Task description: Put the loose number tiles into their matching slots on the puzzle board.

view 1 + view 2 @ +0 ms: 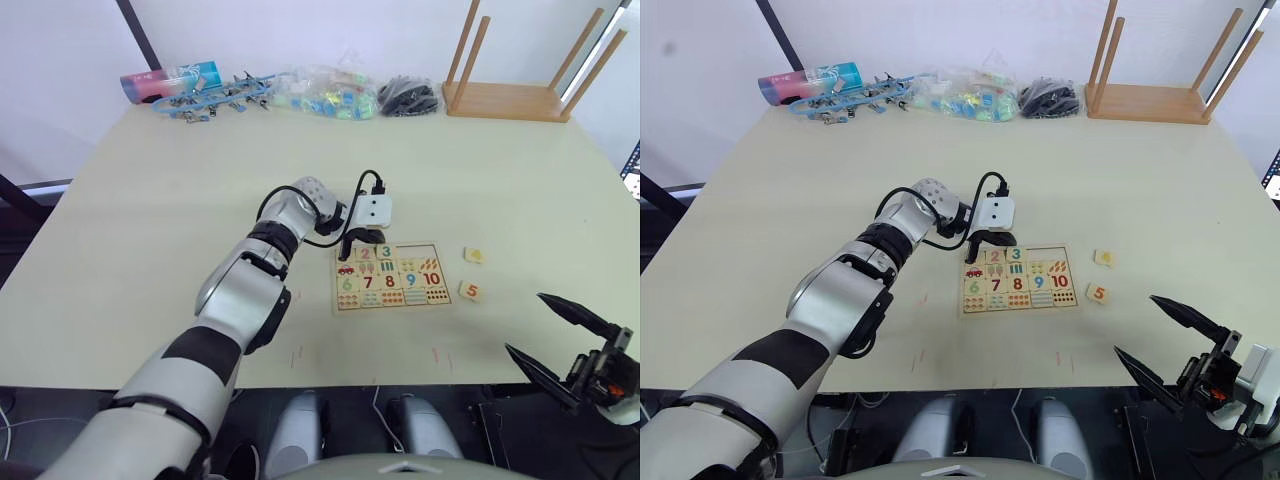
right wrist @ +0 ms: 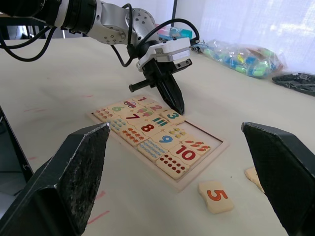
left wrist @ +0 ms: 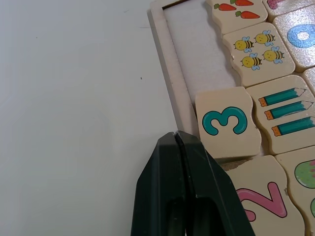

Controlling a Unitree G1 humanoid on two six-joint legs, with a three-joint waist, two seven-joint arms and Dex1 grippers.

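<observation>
My left gripper [image 3: 178, 135] sits at the puzzle board's [image 1: 388, 304] upper edge, centre of the left eye frame, fingers [image 3: 197, 177] pinched together with nothing between them, tips just beside the green 3 tile [image 3: 225, 122]. That 3 lies in the top row, slightly tilted against the frame. The 2 tile [image 3: 263, 199] is next to it in the row, and the 1 tile [image 2: 142, 99] shows at the row's end in the right wrist view. 2 slots [image 3: 197, 46] in the top row are bare wood, past the 3.

The 5 tile [image 1: 470, 291] lies loose on the worktop [image 1: 150, 200], right of the board, lower right of centre. Another loose tile [image 1: 474, 255] sits just above it, digit too small to read.

My right gripper [image 1: 560, 340] hangs off the worktop's front edge, lower right corner, fingers [image 2: 74, 167] spread wide, holding nothing.

Upturned wooden stool [image 1: 510, 95] upper right; bags of small items [image 1: 320, 95] along the top edge.
</observation>
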